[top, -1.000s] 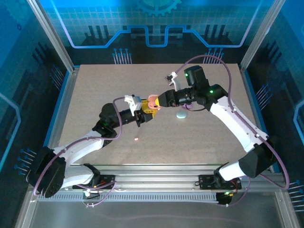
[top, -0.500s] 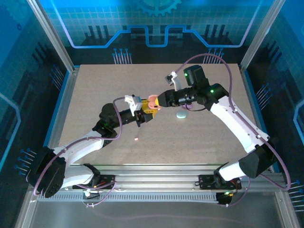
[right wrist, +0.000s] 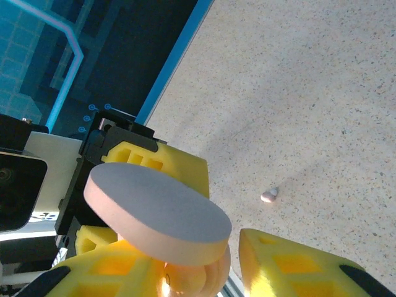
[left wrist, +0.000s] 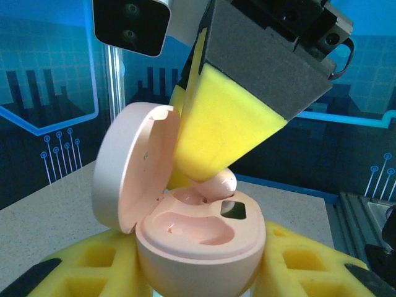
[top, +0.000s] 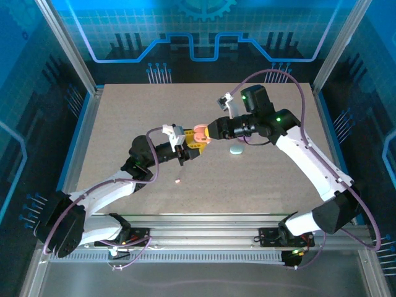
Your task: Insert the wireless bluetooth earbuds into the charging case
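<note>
Case (left wrist: 198,238), lid open, is sitting clamped in left fingers (left wrist: 80,260); right fingers (left wrist: 223,124) are part open over pink earbud (left wrist: 218,183) at its well.

In the left wrist view, the pink earbud (left wrist: 218,184) is partly covered by a yellow pad (left wrist: 216,130) of the right gripper (top: 207,132); whether it is gripped cannot be determined. The pink case (left wrist: 198,241) is cut off by the lower edge. On the table (top: 124,124), a pink speck (top: 178,180) is too small to be identified.
</note>
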You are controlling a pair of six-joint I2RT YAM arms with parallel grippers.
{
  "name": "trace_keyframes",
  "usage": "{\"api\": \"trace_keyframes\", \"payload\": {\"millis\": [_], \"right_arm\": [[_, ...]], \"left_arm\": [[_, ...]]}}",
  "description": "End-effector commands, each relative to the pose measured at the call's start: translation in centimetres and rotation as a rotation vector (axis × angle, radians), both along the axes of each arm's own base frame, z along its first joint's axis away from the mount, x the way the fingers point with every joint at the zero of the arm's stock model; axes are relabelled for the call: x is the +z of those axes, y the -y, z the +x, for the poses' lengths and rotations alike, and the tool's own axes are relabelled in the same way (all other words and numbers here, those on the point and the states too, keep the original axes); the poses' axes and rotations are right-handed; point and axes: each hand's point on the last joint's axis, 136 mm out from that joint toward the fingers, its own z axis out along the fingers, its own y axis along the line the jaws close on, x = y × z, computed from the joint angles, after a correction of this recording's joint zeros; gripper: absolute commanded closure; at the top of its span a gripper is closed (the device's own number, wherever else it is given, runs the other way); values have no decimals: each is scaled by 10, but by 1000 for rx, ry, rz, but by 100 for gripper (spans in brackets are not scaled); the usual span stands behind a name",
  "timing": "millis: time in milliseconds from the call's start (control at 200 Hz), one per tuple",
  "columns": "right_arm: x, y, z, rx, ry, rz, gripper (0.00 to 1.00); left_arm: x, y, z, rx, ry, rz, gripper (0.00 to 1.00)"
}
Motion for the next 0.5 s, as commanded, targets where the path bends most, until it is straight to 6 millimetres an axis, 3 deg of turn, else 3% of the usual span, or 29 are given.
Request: {"api": "trace_keyframes", "payload": {"millis": [0, 225, 495], "right_arm": [[16, 3, -7, 8, 31, 12, 58], [25, 9, -12, 2, 67, 11, 50], [25, 13, -14, -10, 79, 1, 54]], "left_arm": [[23, 1, -7, -20, 91, -30, 69], [22, 1, -6, -14, 90, -26, 69], [22, 0, -5, -9, 93, -25, 69]]}}
